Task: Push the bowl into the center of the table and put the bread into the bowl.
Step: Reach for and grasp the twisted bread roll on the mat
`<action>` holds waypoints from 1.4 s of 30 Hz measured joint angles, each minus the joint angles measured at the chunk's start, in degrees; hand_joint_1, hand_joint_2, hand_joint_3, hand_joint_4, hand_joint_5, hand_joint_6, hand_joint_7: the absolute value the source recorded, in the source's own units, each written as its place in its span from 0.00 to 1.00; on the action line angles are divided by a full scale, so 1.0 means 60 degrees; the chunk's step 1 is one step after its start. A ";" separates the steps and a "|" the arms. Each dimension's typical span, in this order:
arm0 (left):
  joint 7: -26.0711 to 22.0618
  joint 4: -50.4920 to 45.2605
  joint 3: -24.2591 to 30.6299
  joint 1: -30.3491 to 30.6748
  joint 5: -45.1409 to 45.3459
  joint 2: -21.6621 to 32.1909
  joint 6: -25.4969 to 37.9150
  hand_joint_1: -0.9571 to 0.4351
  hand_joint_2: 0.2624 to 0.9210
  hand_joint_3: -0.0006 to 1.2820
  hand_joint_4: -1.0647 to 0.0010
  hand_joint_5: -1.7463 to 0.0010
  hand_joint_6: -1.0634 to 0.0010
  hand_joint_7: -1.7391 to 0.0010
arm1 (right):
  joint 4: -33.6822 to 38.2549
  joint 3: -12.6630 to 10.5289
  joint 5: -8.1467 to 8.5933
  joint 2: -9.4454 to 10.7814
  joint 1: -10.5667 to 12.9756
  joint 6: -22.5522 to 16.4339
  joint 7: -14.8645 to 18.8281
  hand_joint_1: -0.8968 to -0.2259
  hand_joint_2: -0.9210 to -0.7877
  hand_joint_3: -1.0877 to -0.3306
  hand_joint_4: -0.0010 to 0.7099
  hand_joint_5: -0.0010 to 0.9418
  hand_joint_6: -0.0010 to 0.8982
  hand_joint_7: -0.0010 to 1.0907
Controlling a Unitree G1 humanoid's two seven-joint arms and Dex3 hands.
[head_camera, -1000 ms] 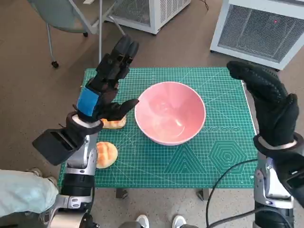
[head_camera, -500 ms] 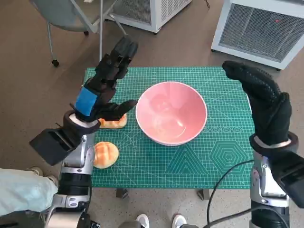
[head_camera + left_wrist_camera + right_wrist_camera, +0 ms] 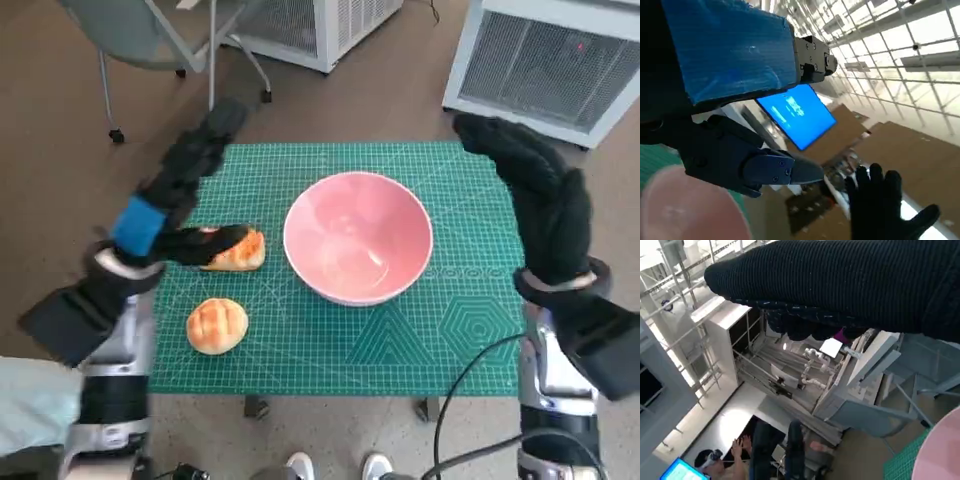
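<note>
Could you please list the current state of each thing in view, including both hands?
Bowl: upright, empty, near the mat's middle.
Round bread: on the mat, untouched.
Long bread: on the mat, partly under the left hand's thumb.
Left hand: open, fingers extended, holding nothing.
Right hand: open, raised, holding nothing.

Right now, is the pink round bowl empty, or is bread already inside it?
Empty. The pink round bowl shows only its bare inside; both golden bread rolls lie outside it, on the green cutting mat.
</note>
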 measured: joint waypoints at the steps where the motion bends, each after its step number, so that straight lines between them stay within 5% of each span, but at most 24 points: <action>1: 0.0024 0.0009 0.0018 0.0001 0.0111 0.0079 -0.0060 0.24 1.00 0.19 0.86 1.00 0.84 0.97 | 0.0052 0.0008 -0.0010 0.0018 -0.0035 -0.0007 0.0000 0.29 0.00 0.47 0.15 0.00 0.00 0.45; 5: 0.0128 0.0031 0.0058 0.0001 0.0236 0.0224 -0.0201 0.24 1.00 0.18 0.86 1.00 0.84 0.97 | 0.0130 0.0025 -0.0075 0.0080 -0.0113 -0.0031 0.0000 0.29 0.00 0.47 0.15 0.00 0.00 0.45; 9: 0.0605 -0.0117 -0.0024 0.0009 0.1472 0.0582 0.0277 0.27 0.89 0.06 0.86 1.00 0.76 0.97 | 0.0163 0.0025 -0.0080 0.0089 -0.0204 -0.0045 0.0002 0.31 0.00 0.46 0.15 0.00 0.00 0.44; 19: 0.0528 -0.1006 -0.0753 -0.0034 0.4456 0.1378 0.4198 0.49 0.66 0.00 0.92 1.00 0.69 0.99 | 0.0192 0.0020 -0.0076 0.0089 -0.0342 -0.0201 0.0005 0.34 0.00 0.45 0.14 0.00 0.00 0.42; 29: -0.0025 -0.0772 -0.2721 -0.0692 0.6952 0.1417 0.8005 0.58 0.65 0.00 0.90 1.00 0.68 0.99 | 0.0860 0.0163 0.0016 0.0155 -0.0585 -0.0303 0.0279 0.32 0.00 0.44 0.13 0.00 0.00 0.41; 42: -0.0116 0.0837 -0.4306 -0.2166 0.7726 0.1135 0.8972 0.58 0.65 0.00 0.89 1.00 0.69 1.00 | 0.1164 0.0227 0.0047 0.0237 -0.0616 -0.0363 0.0370 0.32 0.00 0.44 0.13 0.00 0.00 0.40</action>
